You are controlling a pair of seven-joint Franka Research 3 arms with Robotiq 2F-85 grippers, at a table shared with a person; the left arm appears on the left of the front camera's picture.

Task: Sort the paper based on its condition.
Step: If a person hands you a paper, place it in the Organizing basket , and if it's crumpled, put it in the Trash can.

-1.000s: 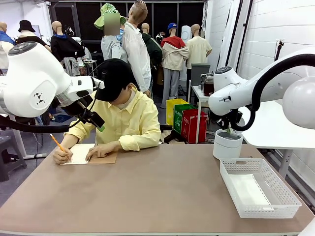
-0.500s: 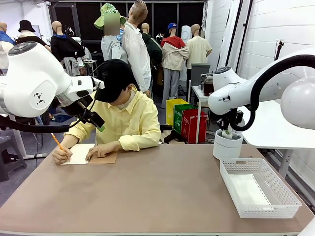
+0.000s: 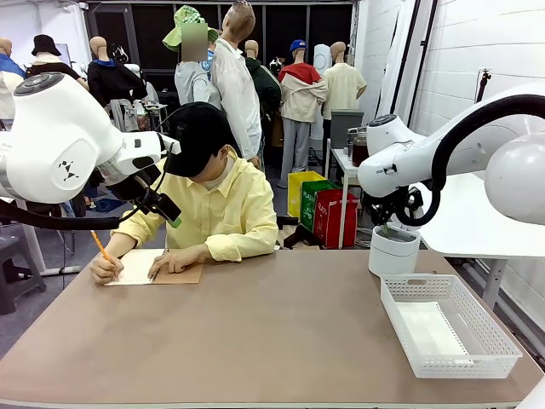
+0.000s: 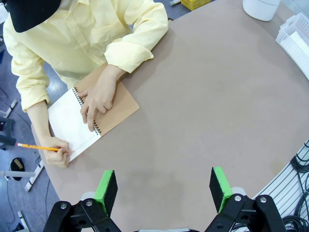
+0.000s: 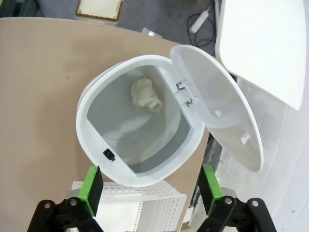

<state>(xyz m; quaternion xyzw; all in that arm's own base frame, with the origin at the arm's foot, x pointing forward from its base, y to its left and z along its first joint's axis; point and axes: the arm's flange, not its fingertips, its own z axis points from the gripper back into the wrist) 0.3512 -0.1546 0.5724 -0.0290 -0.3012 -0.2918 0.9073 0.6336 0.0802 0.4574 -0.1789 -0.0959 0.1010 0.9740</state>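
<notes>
The crumpled paper (image 5: 146, 94) lies in the open white bin (image 5: 87, 121) straight beneath the right tool (image 5: 150, 176), whose fingers are spread and empty. The left tool (image 4: 162, 181) is spread too. Discarding looks done; next it needs a fresh sheet.

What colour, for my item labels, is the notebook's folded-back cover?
Tan-brown, plain, without a pattern. The notebook cover shows best in the left wrist view.

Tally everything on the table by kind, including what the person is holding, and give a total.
Lidded white bin: 1
White mesh basket: 1
Crumpled paper ball, in the bin: 1
Flat sheet, in the basket: 1
Spiral notebook: 1
Pencil: 1
Total: 6
</notes>
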